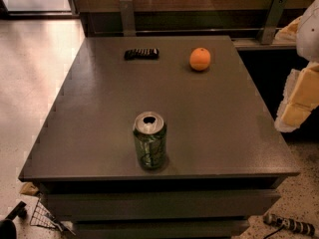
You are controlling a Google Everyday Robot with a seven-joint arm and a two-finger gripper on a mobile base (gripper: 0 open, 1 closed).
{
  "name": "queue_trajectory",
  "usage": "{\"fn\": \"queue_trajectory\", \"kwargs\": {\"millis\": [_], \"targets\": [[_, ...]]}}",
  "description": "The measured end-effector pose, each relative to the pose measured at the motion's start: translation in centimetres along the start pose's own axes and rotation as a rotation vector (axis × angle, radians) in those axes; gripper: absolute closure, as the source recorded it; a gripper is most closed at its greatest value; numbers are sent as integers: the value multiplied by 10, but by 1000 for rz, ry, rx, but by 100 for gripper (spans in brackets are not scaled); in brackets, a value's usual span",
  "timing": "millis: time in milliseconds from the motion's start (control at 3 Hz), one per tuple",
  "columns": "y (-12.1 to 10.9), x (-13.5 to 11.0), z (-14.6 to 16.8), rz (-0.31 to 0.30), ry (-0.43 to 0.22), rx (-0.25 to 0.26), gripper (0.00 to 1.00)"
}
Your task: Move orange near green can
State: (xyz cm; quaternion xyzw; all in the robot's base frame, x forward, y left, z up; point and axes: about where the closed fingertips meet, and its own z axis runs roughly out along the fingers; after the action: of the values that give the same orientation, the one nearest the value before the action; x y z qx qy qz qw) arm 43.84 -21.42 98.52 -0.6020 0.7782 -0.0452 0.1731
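Nothing legible is showing anywhere — the green can [149, 142] at 6 o'clock is carrying only pale swirls, and the gripper [299, 102] at the 3 o'clock edge is bearing no lettering.

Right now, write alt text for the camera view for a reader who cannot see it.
An orange sits toward the far side of a dark table, well apart from an upright green can near the front edge. A flat black bar lies left of the orange. The gripper hangs beyond the table's right edge.
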Motion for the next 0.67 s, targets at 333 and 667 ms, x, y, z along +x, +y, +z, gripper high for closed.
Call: {"fn": "queue_trajectory", "kwargs": {"millis": [333,667], "targets": [[0,0,0,0,0,0,0],[-1,0,0,2,-4,3,0]]}}
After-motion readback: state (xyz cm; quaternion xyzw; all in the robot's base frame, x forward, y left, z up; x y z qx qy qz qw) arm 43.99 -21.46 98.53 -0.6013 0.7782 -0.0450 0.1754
